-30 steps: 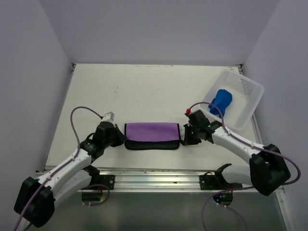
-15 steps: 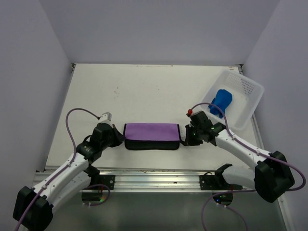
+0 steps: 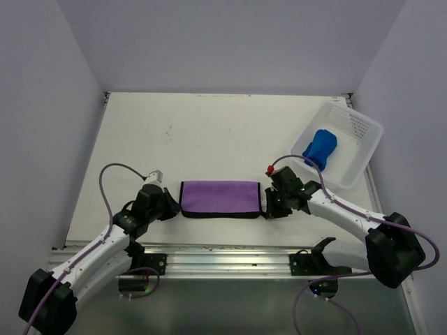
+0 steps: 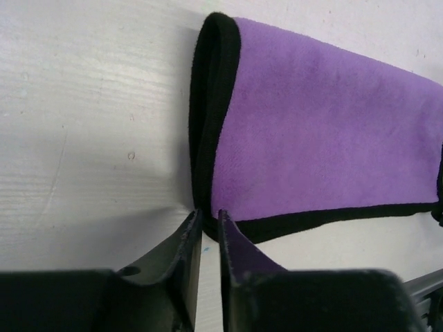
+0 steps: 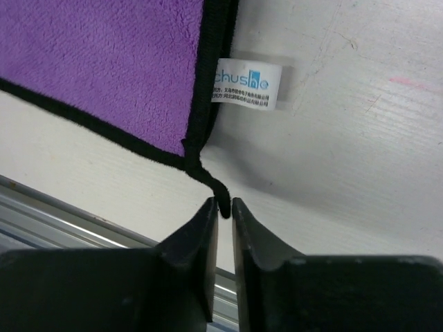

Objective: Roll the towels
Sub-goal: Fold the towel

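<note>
The purple towel (image 3: 220, 197) with black trim lies folded into a flat band at the front middle of the table. It also shows in the left wrist view (image 4: 325, 138) and the right wrist view (image 5: 104, 62). My left gripper (image 3: 173, 207) sits at its near left corner, jaws nearly closed with the black trim pinched between the tips (image 4: 208, 213). My right gripper (image 3: 266, 209) is at the near right corner, shut on a thin strand of black trim (image 5: 221, 202). The blue towel (image 3: 321, 146) lies rolled in the basket.
The white perforated basket (image 3: 363, 132) stands at the right back of the table. A white label (image 5: 249, 86) sticks out of the purple towel's right end. A metal rail (image 3: 223, 255) runs along the near table edge, just below both grippers.
Both grippers have moved slightly toward the near edge, down to the towel's near corners. The towel's near black edge now looks thinner. The blue towel and basket have not moved.
</note>
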Available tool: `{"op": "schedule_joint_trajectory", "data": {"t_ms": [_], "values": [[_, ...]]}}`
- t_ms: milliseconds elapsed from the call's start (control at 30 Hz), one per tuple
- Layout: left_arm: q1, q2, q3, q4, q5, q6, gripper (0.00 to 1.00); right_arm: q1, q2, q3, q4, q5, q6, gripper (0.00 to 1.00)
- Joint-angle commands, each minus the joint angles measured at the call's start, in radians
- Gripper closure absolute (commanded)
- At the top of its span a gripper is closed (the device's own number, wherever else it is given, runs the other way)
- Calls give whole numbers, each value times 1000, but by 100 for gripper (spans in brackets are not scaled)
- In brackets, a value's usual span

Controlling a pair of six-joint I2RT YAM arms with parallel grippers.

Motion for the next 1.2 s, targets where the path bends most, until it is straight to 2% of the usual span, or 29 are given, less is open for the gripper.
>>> {"op": "schedule_joint_trajectory", "data": {"t_ms": [0, 67, 200, 267, 333, 467, 667, 767, 1167], "values": [[-4, 1, -23, 48, 19, -5, 78, 3, 3, 9, 2, -15, 0, 80], [-4, -8, -23, 47, 48, -8, 72, 3, -5, 20, -12, -14, 0, 65], [-4, -55, 9, 12, 28, -16, 72, 3, -43, 47, -45, -10, 0, 51], [-4, -83, 31, -10, -6, -14, 73, 5, -55, 66, -64, -4, 4, 48], [-4, -86, 66, -18, -30, -4, 76, 3, -74, 82, -75, 17, 13, 47], [-4, -26, 113, 40, -50, 44, 85, 3, -72, 99, -52, 69, 38, 63], [-4, 156, 181, 207, -23, 116, 99, 5, 19, 142, 20, 106, 79, 66], [-4, 228, 192, 310, -9, 134, 100, 3, 56, 147, 54, 132, 98, 66], [-4, 465, 216, 476, -62, 203, 100, 5, 190, 174, 134, 138, 118, 61]]}}
